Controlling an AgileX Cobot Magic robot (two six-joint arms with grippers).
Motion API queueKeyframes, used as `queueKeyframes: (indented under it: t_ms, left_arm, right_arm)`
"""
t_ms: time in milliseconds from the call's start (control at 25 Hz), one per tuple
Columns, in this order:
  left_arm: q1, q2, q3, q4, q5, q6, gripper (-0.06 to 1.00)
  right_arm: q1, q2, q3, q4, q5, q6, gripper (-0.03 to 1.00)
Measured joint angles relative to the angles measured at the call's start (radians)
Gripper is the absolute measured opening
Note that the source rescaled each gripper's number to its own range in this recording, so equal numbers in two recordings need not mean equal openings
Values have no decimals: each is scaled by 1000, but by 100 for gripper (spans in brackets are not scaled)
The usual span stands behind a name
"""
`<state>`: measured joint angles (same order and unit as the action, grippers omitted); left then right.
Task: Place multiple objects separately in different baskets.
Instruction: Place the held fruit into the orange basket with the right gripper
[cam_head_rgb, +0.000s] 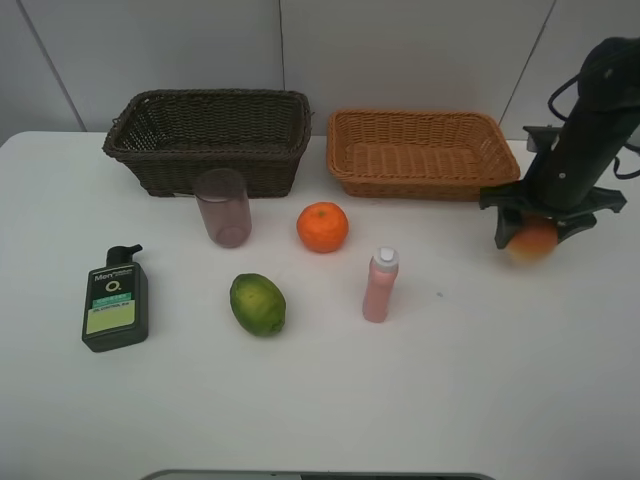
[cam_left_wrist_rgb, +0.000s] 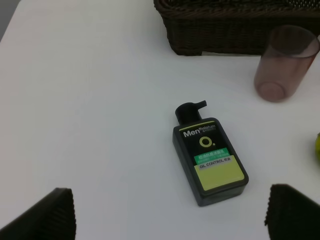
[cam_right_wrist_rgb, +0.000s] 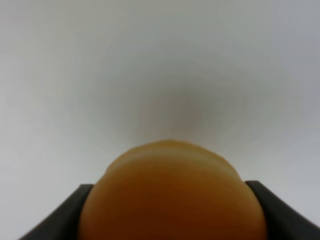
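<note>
Fingers of the left arm, spread wide and holding nothing, point toward the pump bottle, far left of the orange; its label reads "Men" and "OIL CONTROL", smaller print unreadable. Brown basket, behind-left of the orange, shows only wicker inside. Cup stands just left, lime front-left, pink bottle front-right. Tan basket, behind-right, likewise shows only wicker. Far right, right fingers clamp the blurred peach, partly hidden by them.
</note>
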<state>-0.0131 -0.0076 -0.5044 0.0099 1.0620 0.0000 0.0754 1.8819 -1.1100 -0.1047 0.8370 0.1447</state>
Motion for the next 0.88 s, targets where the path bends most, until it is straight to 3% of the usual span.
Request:
queueKeyframes:
  t_ms: [240,440,880]
  left_arm:
    - [0,0,0,0,0,0,97]
    - [0,0,0,0,0,0,97]
    - [0,0,0,0,0,0,97]
  right_arm:
    - [36,-13,-169,17,184,-3,44]
    - [113,7,-380,20,269,-23,44]
    - [163,279,-813,5,294,-26,44]
